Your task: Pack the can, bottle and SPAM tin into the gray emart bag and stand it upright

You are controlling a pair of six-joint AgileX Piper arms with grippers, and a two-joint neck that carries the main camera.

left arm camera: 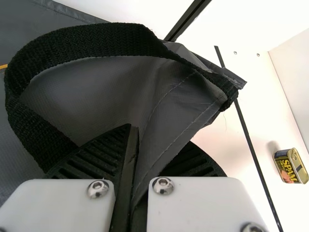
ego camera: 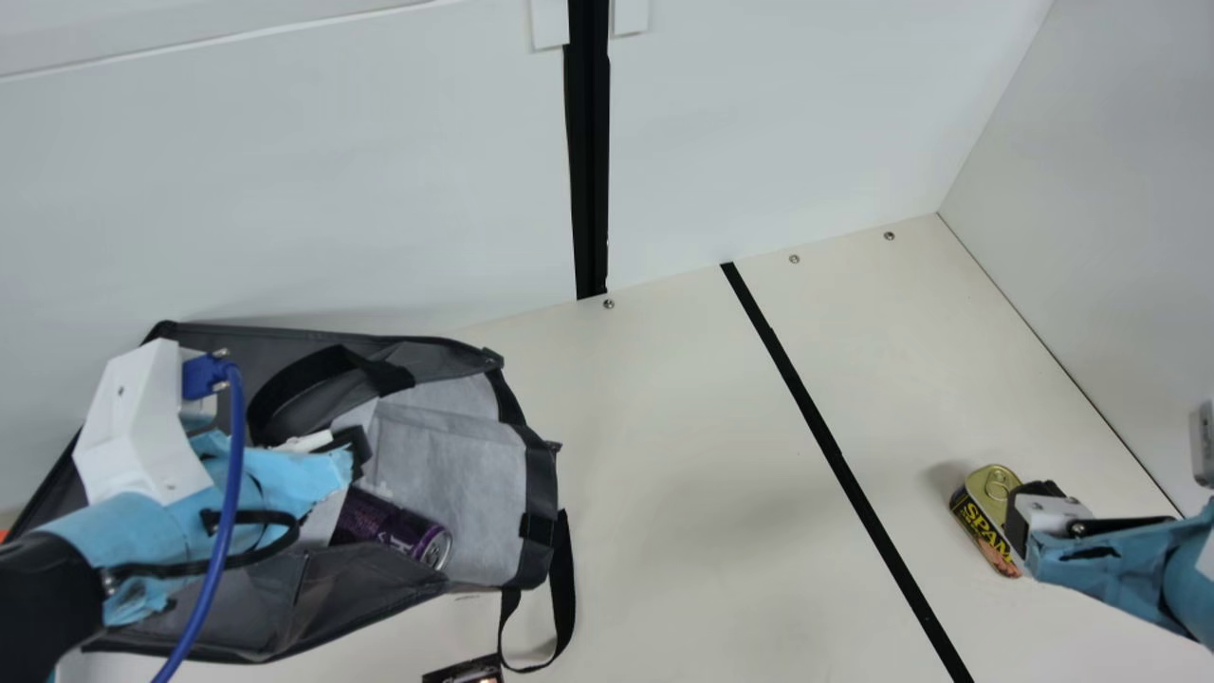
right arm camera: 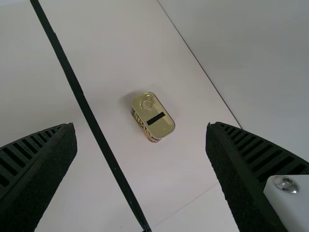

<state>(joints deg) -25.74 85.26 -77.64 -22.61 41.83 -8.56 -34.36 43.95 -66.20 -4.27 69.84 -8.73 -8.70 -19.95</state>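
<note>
The gray bag (ego camera: 446, 474) lies on its side at the left with its mouth facing right, and a purple can (ego camera: 389, 531) rests inside it. Over the bag is my left gripper (ego camera: 349, 453); the left wrist view has this gripper (left arm camera: 145, 150) shut on a fold of gray bag fabric (left arm camera: 166, 113), beside a black strap loop. At the right, the SPAM tin (ego camera: 986, 522) stands upright on the table, close to my right gripper (ego camera: 1029, 517). In the right wrist view, my right gripper (right arm camera: 141, 126) is open above the tin (right arm camera: 153, 116), its fingers wide apart.
A black strap (ego camera: 564, 579) trails from the bag's right end. Part of a dark object (ego camera: 465, 672) shows at the near edge. White walls stand behind and at the right; a black line (ego camera: 844, 465) crosses the table.
</note>
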